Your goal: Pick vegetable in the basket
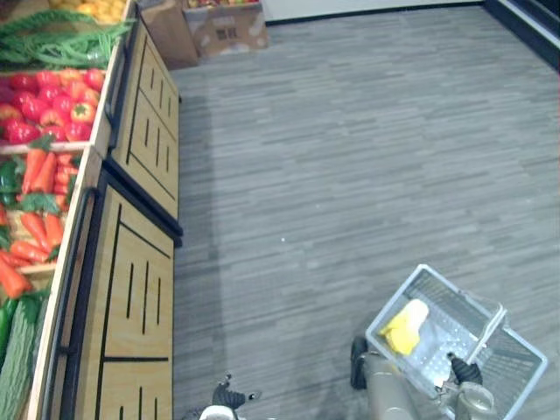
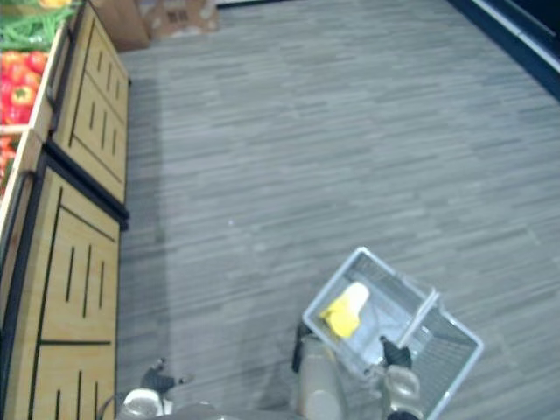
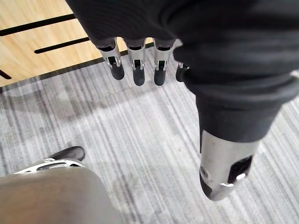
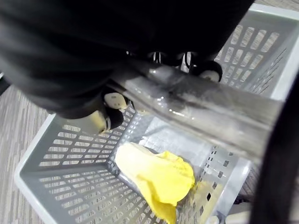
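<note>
A grey plastic basket [image 1: 394, 302] hangs at my right side, low over the floor. In it lies a pale yellow leafy vegetable [image 1: 405, 328], which in the right wrist view [image 4: 159, 175] rests on the basket's slotted bottom. My right hand [image 4: 93, 51] is shut on the basket's clear handle [image 4: 201, 112], fingers curled round it; from the head it shows at the handle [image 1: 464, 372]. My left hand [image 3: 135, 65] hangs with straight fingers and holds nothing, above the grey floor by the wooden stand.
A wooden produce stand [image 1: 140, 289] runs along the left, with red apples [image 1: 52, 105], carrots [image 1: 39, 201], green beans [image 1: 52, 39] and long green vegetables [image 1: 17, 350]. Cardboard boxes [image 1: 223, 26] stand at the far end. Grey striped floor [image 1: 350, 157] spreads ahead and right.
</note>
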You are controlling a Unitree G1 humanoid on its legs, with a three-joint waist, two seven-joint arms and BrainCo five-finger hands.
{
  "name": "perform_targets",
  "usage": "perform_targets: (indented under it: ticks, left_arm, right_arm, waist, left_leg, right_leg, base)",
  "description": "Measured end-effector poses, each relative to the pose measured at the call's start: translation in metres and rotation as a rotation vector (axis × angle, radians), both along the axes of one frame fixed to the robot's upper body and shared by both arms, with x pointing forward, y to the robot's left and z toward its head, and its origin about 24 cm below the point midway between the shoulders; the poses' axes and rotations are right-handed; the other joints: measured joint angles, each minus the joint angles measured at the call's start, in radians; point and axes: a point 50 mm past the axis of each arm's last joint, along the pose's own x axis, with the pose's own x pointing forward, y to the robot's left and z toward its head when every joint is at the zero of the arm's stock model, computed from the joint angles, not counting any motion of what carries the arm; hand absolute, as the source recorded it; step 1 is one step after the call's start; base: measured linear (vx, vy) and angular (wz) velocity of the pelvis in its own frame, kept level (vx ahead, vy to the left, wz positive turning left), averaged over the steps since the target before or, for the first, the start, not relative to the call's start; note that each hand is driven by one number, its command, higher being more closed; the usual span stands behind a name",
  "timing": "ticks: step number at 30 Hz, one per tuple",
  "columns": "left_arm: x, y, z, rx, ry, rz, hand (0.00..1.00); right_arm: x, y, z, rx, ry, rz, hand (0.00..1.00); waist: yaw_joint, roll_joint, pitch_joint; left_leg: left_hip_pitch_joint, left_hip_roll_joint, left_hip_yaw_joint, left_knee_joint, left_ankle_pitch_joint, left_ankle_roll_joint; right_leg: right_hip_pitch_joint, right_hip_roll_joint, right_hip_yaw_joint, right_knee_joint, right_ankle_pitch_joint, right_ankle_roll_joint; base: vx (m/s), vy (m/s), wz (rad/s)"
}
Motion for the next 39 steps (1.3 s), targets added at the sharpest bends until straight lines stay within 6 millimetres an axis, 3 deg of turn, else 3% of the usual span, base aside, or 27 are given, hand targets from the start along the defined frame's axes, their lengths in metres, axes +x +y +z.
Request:
perform_targets:
  ticks: [2,3,5,7,9,12,15,17,19,20,22,23,24,25,26,27,28,29,31,33,36,37,39]
  left_arm:
    - [0.001,0.0,0.0,0.0,-0.003,0.001,0.0]
    - [0.0,0.002,0.001,0.002,-0.004,0.002,0.0]
    - [-0.005,0.002,-0.001,-0.001,0.007,0.011,0.0]
    - [-0.007,0.004,-0.001,-0.007,0.005,0.046,0.0]
    - [-0.004,0.005,0.001,-0.014,-0.015,0.068,0.0]
    - [-0.004,0.004,0.001,-0.023,-0.022,0.089,0.0]
    - [-0.01,0.002,-0.001,-0.017,-0.008,0.103,0.0]
    - [-0.014,0.003,-0.001,-0.02,-0.005,0.135,0.0]
    - [-0.02,0.006,-0.002,-0.008,0.011,0.13,0.0]
    - [-0.025,0.013,-0.002,0.014,0.025,0.119,0.0]
    - [-0.029,0.02,-0.001,0.034,0.04,0.11,0.0]
    - [-0.031,0.026,-0.001,0.053,0.054,0.08,0.0]
    - [-0.031,0.025,-0.001,0.053,0.058,0.069,0.0]
    - [-0.032,0.023,-0.001,0.054,0.064,0.058,0.0]
    - [-0.035,0.023,-0.002,0.058,0.075,0.035,0.0]
    - [-0.036,0.023,-0.002,0.062,0.08,0.022,0.0]
    - [-0.036,0.023,-0.002,0.065,0.088,0.0,0.0]
    - [-0.036,0.023,-0.002,0.063,0.09,-0.004,0.0]
    - [-0.035,0.02,-0.003,0.054,0.091,-0.014,0.0]
    - [-0.031,0.019,-0.002,0.046,0.08,-0.009,0.0]
    - [-0.026,0.014,-0.002,0.023,0.061,0.031,0.0]
    - [-0.027,0.012,-0.003,0.007,0.054,0.063,0.0]
    - [-0.029,0.012,-0.003,0.001,0.054,0.089,0.0]
  right_arm:
    - [-0.004,-0.003,-0.001,-0.007,0.014,-0.003,1.0]
    - [-0.008,-0.004,-0.002,-0.017,0.042,0.017,1.0]
    - [-0.01,-0.007,-0.002,-0.021,0.062,0.025,1.0]
    - [-0.021,-0.008,-0.006,-0.026,0.098,0.029,1.0]
    - [-0.027,-0.006,-0.009,-0.018,0.12,0.031,1.0]
    - [-0.029,0.002,-0.012,0.006,0.13,0.027,1.0]
    - [-0.033,0.007,-0.013,0.008,0.121,0.027,1.0]
    - [-0.035,0.009,-0.013,0.007,0.121,0.032,1.0]
    - [-0.044,0.013,-0.016,0.009,0.145,0.044,1.0]
    - [-0.047,0.021,-0.02,0.032,0.157,0.047,1.0]
    - [-0.044,0.031,-0.022,0.051,0.163,0.071,1.0]
    - [-0.047,0.032,-0.024,0.054,0.182,0.076,1.0]
    - [-0.047,0.03,-0.024,0.052,0.185,0.074,1.0]
    - [-0.046,0.027,-0.023,0.043,0.179,0.073,1.0]
    - [-0.045,0.022,-0.021,0.029,0.173,0.072,1.0]
    - [-0.044,0.021,-0.021,0.023,0.171,0.073,1.0]
    - [-0.043,0.018,-0.02,0.017,0.167,0.072,1.0]
    - [-0.043,0.018,-0.019,0.014,0.162,0.073,1.0]
    - [-0.037,0.017,-0.017,0.007,0.137,0.073,1.0]
    - [-0.027,0.016,-0.014,0.011,0.093,0.051,1.0]
    - [-0.026,0.014,-0.013,0.022,0.078,0.011,1.0]
    - [-0.03,0.014,-0.014,0.033,0.078,-0.019,1.0]
    - [-0.03,0.016,-0.014,0.042,0.073,-0.035,1.0]
  waist:
    - [0.0,0.004,-0.003]
    - [0.003,-0.005,0.004]
    - [0.008,-0.001,0.004]
    - [0.016,-0.005,0.005]
    - [0.032,-0.005,0.005]
    - [0.054,-0.009,0.005]
    - [0.059,-0.011,0.001]
    - [0.065,-0.013,-0.002]
    - [0.069,-0.029,-0.037]
    - [0.069,-0.072,-0.067]
    - [0.072,-0.107,-0.094]
    - [0.068,-0.121,-0.118]
    - [0.069,-0.124,-0.123]
    - [0.069,-0.124,-0.124]
    - [0.06,-0.123,-0.124]
    - [0.058,-0.114,-0.119]
    - [0.056,-0.114,-0.117]
    - [0.054,-0.11,-0.114]
    - [0.051,-0.097,-0.111]
    - [0.034,-0.093,-0.109]
    - [0.03,-0.083,-0.1]
    - [0.03,-0.076,-0.093]
    - [0.032,-0.079,-0.088]
  left_leg:
    - [-0.088,0.023,-0.046,0.178,0.073,-0.003]
    - [-0.208,0.066,-0.057,0.43,0.183,-0.004]
    - [-0.259,0.088,-0.037,0.574,0.157,-0.032]
    - [-0.336,0.077,0.013,0.646,0.089,-0.015]
    - [-0.403,0.07,0.072,0.592,0.047,-0.003]
    - [-0.44,0.035,0.177,0.315,0.038,0.024]
    - [-0.42,-0.054,0.195,-0.105,0.133,0.067]
    - [-0.421,-0.046,0.207,-0.168,0.141,0.082]
    - [-0.417,-0.034,0.313,-0.111,0.214,0.151]
    - [-0.421,-0.062,0.34,-0.087,0.19,0.182]
    - [-0.424,-0.1,0.325,-0.071,0.145,0.188]
    - [-0.416,-0.123,0.312,-0.058,0.112,0.193]
    - [-0.403,-0.134,0.31,-0.06,0.1,0.197]
    - [-0.38,-0.145,0.3,-0.062,0.081,0.206]
    - [-0.341,-0.163,0.281,-0.064,0.054,0.22]
    - [-0.32,-0.17,0.273,-0.069,0.039,0.224]
    - [-0.274,-0.18,0.257,-0.073,0.019,0.23]
    - [-0.25,-0.182,0.245,-0.079,0.011,0.228]
    - [-0.169,-0.184,0.216,-0.117,0.001,0.22]
    - [-0.117,-0.191,0.153,-0.146,-0.004,0.211]
    - [-0.078,-0.191,0.081,-0.162,-0.018,0.19]
    - [-0.06,-0.18,0.031,-0.156,-0.044,0.169]
    - [-0.052,-0.171,0.004,-0.135,-0.071,0.146]
  right_leg:
    - [0.048,-0.002,-0.03,-0.008,-0.037,-0.01]
    - [0.126,-0.004,-0.06,-0.041,-0.058,-0.029]
    - [0.193,-0.001,-0.075,-0.076,-0.063,-0.038]
    - [0.335,-0.002,-0.111,-0.177,-0.063,-0.037]
    - [0.397,-0.002,-0.143,-0.231,-0.061,-0.035]
    - [0.452,-0.01,-0.178,-0.283,-0.055,-0.024]
    - [0.507,-0.039,-0.21,-0.313,-0.076,0.037]
    - [0.534,-0.055,-0.212,-0.302,-0.101,0.078]
    - [0.575,-0.093,-0.208,-0.305,-0.121,0.11]
    - [0.573,-0.122,-0.192,-0.313,-0.107,0.106]
    - [0.568,-0.149,-0.159,-0.31,-0.032,0.09]
    - [0.547,-0.169,-0.121,-0.248,0.032,0.106]
    - [0.527,-0.181,-0.097,-0.196,0.056,0.109]
    - [0.495,-0.197,-0.064,-0.096,0.111,0.122]
    - [0.447,-0.22,-0.021,0.051,0.218,0.144]
    - [0.418,-0.23,-0.001,0.135,0.274,0.146]
    - [0.345,-0.238,0.03,0.327,0.291,0.143]
    - [0.313,-0.232,0.034,0.402,0.273,0.129]
    - [0.215,-0.184,0.015,0.533,0.131,0.138]
    - [0.135,-0.147,-0.055,0.443,0.009,0.105]
    - [0.108,-0.124,-0.085,0.21,-0.009,0.089]
    - [0.121,-0.107,-0.063,-0.003,0.007,0.098]
    - [0.13,-0.103,-0.032,-0.135,0.044,0.091]
  base:
    - [0.37,-0.277,0.5]
    - [0.45,-0.296,0.46]
    - [0.37,-0.212,0.26]
    - [0.34,-0.121,0.35]
    - [0.27,-0.038,0.35]
    - [0.27,0.049,0.24]
    - [0.31,0.209,0.21]
    - [0.31,0.299,0.07]
    - [0.35,0.276,0.15]
    - [0.43,0.289,0.15]
    - [0.5,0.341,0.22]
    - [0.53,0.387,0.33]
    - [0.5,0.378,0.31]
    - [0.38,0.291,0.34]
    - [0.37,0.278,0.42]
    - [0.35,0.231,0.53]
    - [0.28,0.148,0.42]
    - [0.37,0.153,0.52]
    - [0.4,0.109,0.54]
    - [0.38,-0.01,0.78]
    - [0.31,-0.164,0.92]
    - [0.36,-0.338,0.85]
    - [0.29,-0.309,0.65]
